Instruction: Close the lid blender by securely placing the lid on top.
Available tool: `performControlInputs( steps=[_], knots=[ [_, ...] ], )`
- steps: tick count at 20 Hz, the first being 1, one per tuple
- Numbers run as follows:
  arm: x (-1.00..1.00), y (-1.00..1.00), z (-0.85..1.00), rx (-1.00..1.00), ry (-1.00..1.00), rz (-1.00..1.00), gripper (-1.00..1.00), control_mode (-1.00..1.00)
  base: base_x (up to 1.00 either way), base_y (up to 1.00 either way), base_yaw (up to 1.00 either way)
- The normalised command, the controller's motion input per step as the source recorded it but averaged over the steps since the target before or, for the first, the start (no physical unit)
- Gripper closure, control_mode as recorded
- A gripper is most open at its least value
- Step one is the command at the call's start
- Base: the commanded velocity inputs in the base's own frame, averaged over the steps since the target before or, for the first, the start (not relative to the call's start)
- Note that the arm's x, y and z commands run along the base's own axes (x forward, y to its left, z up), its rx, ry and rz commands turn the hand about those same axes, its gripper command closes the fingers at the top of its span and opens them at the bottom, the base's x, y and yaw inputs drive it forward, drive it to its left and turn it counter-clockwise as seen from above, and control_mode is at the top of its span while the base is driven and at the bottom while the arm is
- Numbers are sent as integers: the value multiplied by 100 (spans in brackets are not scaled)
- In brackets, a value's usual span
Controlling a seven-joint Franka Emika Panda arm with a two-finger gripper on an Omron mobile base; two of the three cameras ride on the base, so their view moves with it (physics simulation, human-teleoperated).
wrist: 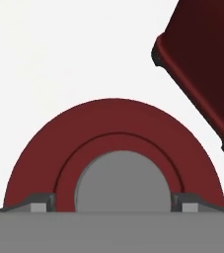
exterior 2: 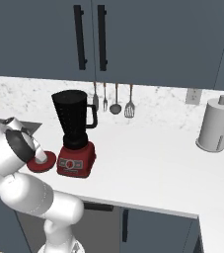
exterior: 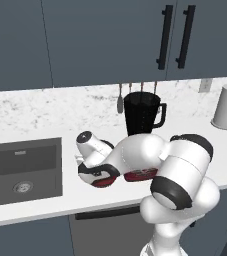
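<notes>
Your gripper [wrist: 113, 206] sits low over the lid [wrist: 113, 133], with its two fingertips [wrist: 38, 203] spread wide, one on each side of the grey knob [wrist: 122, 182] at the lid's centre. You can see a gap between each tip and the knob, so nothing is pinched; whether the tips touch the red surface below them you cannot tell from the hand view.

You will find the lid lying flat on the white counter [exterior 2: 153, 163], just beside the blender [exterior 2: 75, 133] on the sink side. From the right base view the lid [exterior 2: 40, 165] shows as a red disc partly covered by the arm's wrist, close against the blender's boxy red base. From the left base view the lid [exterior: 104, 181] peeks out red beneath the hand, and the blender's dark jar [exterior: 142, 114] stands upright behind the arm with its top uncovered.

Further out, your sink [exterior: 20, 170] lies to the left, utensils [exterior 2: 115, 101] hang on the wall behind the blender, and a paper-towel roll [exterior 2: 213, 126] stands well apart on the right.
</notes>
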Motion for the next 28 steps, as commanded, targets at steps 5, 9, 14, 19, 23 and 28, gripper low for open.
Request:
performControlInputs(
  steps=[5,9,14,19,23,28],
  knots=[
    [-15,-16,-29,0,-7,-3,100,-100,0,0,0],
    [0,0,-2,0,0,0,100,-100,0,0,0],
    [0,0,0,0,0,0,100,-100,0,0,0],
    [-8,0,8,0,-6,0,100,-100,0,0,0],
    [-40,0,54,0,-19,2,100,-100,0,0,0],
    [-53,0,82,1,-24,5,100,-100,0,0,0]
  ],
)
